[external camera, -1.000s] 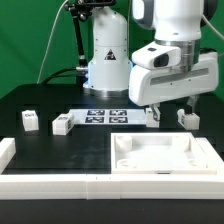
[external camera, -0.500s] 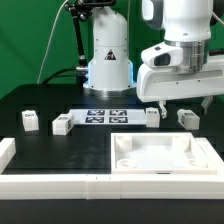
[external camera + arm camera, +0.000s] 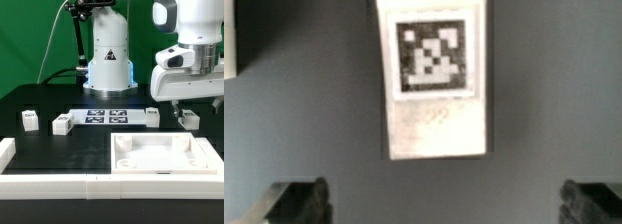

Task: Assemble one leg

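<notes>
White leg (image 3: 438,85) lies beneath the wide-spread gripper (image 3: 441,203), apparently untouched.

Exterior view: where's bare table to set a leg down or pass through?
Best patch: bare table on the exterior view's left, bordered by two legs behind, the panel beside and the white rail in front. Crowded: the exterior view's right, with two more legs beside the marker board and the arm above them.

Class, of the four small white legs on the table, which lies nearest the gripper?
The leg farthest to the exterior view's right, just below the open gripper; the other three sit farther left.
</notes>
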Robot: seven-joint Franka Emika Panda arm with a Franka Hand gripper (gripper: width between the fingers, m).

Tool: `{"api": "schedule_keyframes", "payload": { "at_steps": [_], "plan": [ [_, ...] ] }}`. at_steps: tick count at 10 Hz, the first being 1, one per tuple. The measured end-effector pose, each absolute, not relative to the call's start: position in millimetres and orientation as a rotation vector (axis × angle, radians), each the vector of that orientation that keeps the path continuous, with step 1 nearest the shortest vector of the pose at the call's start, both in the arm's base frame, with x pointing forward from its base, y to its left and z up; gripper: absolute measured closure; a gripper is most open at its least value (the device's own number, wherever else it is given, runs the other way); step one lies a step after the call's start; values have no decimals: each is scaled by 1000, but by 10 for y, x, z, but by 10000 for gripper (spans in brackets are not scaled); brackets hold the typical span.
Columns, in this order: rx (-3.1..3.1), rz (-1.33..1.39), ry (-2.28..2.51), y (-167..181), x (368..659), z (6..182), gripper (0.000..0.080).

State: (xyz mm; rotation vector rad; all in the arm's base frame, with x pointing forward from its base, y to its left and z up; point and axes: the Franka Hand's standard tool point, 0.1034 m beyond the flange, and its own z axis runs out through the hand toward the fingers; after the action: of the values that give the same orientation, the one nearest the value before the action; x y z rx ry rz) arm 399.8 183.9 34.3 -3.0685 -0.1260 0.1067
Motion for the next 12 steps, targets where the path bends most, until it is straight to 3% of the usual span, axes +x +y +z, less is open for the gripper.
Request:
{"api": "schedule_keyframes", "payload": {
  "at_steps": [4, 12],
  "plan": [
    [-3070, 138, -171, 1815, 3947, 320, 151],
    [-2994, 1102, -173, 1701, 3738, 167, 151]
  ]
}}
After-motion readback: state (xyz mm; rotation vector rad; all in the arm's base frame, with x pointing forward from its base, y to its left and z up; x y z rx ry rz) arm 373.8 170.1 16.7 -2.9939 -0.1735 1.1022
